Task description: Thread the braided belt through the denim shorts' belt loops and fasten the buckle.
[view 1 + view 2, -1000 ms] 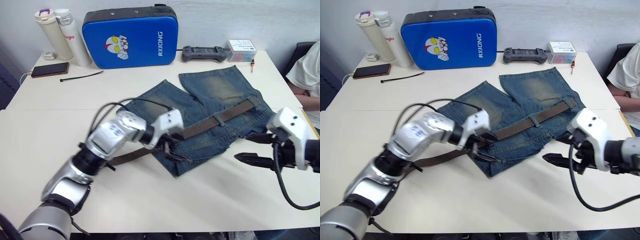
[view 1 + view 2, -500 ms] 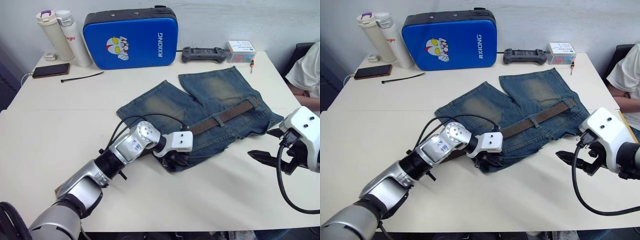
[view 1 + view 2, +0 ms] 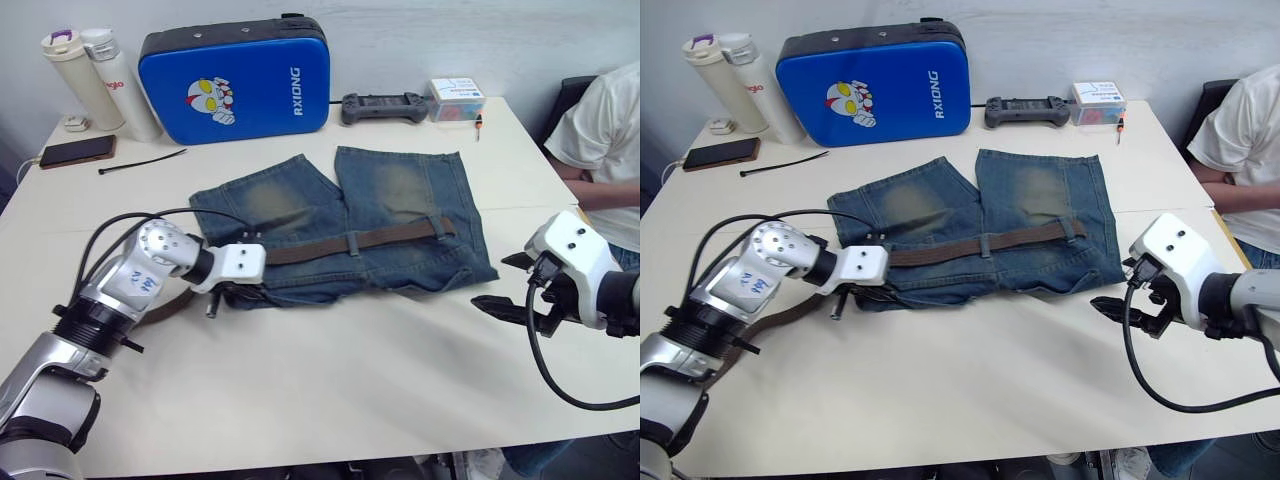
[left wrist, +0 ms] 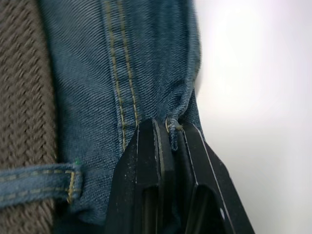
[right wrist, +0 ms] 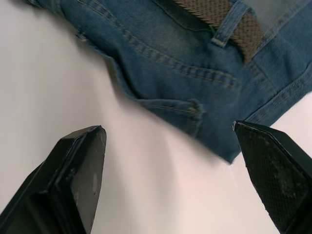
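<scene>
The denim shorts (image 3: 340, 215) lie flat mid-table with the waistband toward me. The brown braided belt (image 3: 370, 240) runs along the waistband under three belt loops (image 3: 352, 243) and trails left under my left arm (image 3: 165, 308). My left gripper (image 3: 232, 296) is shut on the shorts' waistband edge at their left corner; the left wrist view shows denim (image 4: 146, 73) pinched between the fingertips (image 4: 146, 141). My right gripper (image 3: 490, 280) hovers open just right of the shorts, touching nothing. The buckle is hidden.
A blue case (image 3: 235, 80) stands at the table's back, with two bottles (image 3: 80, 70), a phone (image 3: 72, 152) and a black cable tie (image 3: 140, 162) to its left. A controller (image 3: 383, 107) and small box (image 3: 455, 98) are back right. A person (image 3: 600, 130) sits at the right edge.
My left gripper has shut on the shorts' waistband corner and drawn it left, turning the waistband square to me. The right gripper stayed open beside the shorts. The camera view has shifted.
</scene>
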Controlling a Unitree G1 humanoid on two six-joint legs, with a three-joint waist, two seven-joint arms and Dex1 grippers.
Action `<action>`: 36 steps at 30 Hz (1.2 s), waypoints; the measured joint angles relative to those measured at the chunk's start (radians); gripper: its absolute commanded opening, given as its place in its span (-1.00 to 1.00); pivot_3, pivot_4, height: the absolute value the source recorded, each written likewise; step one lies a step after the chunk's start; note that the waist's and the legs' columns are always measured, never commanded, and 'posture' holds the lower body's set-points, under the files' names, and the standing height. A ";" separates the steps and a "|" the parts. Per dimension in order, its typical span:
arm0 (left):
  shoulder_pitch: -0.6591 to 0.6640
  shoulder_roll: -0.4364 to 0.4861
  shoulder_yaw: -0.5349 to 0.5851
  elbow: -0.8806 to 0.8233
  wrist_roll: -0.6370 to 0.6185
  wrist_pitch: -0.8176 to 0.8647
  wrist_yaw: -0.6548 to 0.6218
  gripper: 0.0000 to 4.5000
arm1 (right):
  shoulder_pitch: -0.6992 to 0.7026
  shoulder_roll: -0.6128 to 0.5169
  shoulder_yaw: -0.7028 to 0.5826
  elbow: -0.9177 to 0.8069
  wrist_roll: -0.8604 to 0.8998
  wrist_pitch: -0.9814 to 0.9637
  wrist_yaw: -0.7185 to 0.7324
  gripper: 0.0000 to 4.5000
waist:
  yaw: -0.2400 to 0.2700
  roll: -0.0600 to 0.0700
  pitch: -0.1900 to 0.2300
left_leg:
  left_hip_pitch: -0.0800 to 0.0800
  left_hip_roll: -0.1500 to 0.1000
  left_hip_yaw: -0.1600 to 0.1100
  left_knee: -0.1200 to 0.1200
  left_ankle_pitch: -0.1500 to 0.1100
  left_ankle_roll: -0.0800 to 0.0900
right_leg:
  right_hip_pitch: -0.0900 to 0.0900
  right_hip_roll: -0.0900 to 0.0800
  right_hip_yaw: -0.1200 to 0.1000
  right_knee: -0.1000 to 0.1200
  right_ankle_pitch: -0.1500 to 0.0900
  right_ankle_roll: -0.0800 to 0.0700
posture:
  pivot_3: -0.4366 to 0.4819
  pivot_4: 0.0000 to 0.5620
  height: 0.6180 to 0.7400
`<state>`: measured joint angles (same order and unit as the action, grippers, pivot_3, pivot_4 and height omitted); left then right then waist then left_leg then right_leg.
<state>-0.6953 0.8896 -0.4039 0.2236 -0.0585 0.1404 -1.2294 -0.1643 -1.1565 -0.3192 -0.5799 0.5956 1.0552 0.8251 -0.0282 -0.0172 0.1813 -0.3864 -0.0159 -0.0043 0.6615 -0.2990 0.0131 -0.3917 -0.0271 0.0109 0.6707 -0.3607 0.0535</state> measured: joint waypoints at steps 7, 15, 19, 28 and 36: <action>0.143 0.073 0.125 -0.108 -0.054 0.148 -0.024 -0.99 | -0.092 0.001 0.133 0.103 -0.028 -0.078 0.020 1.00 | -0.009 0.000 0.000 | -0.001 0.000 0.000 -0.001 0.000 0.000 | -0.001 0.000 0.000 0.000 0.000 0.000 | -0.05 -0.47 1.00; 0.229 0.120 0.237 -0.180 -0.107 0.313 -0.018 0.53 | -0.175 0.015 0.196 0.169 -0.034 -0.116 0.044 1.00 | 0.001 0.001 0.001 | -0.002 0.000 0.000 -0.001 0.000 0.000 | -0.002 -0.001 -0.001 0.000 0.000 0.000 | -0.05 -0.47 1.00; 0.235 0.156 0.368 -0.229 -0.225 0.508 -0.016 0.98 | -0.199 0.073 0.195 0.205 -0.027 -0.162 0.061 1.00 | 0.002 0.000 0.001 | -0.004 0.000 -0.002 0.000 -0.001 0.000 | -0.002 -0.002 -0.002 -0.002 0.000 0.000 | -0.05 -0.47 1.00; 0.276 0.127 0.534 -0.417 -0.446 0.807 0.074 0.98 | -0.216 0.112 0.195 0.242 -0.015 -0.158 0.075 1.00 | 0.012 0.004 0.003 | -0.006 -0.021 -0.042 -0.012 0.016 -0.001 | 0.013 -0.020 -0.036 -0.014 -0.001 0.001 | -0.05 -0.47 1.00; 0.272 0.015 0.573 -0.397 -0.431 0.811 0.290 0.98 | -0.235 0.112 0.219 0.333 -0.046 -0.204 0.100 1.00 | 0.030 0.004 0.003 | -0.004 -0.022 -0.038 -0.012 0.015 -0.001 | 0.013 -0.020 -0.032 -0.015 -0.001 0.001 | -0.05 -0.47 1.00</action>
<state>-0.4230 0.9045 0.1693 -0.1733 -0.4897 0.9516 -0.9390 -0.3990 -1.0448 -0.1000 -0.2472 0.5493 0.8515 0.9254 0.0019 -0.0128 0.1845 -0.3908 -0.0375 -0.0426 0.6491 -0.2836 0.0121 -0.3786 -0.0474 -0.0208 0.6562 -0.3612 0.0543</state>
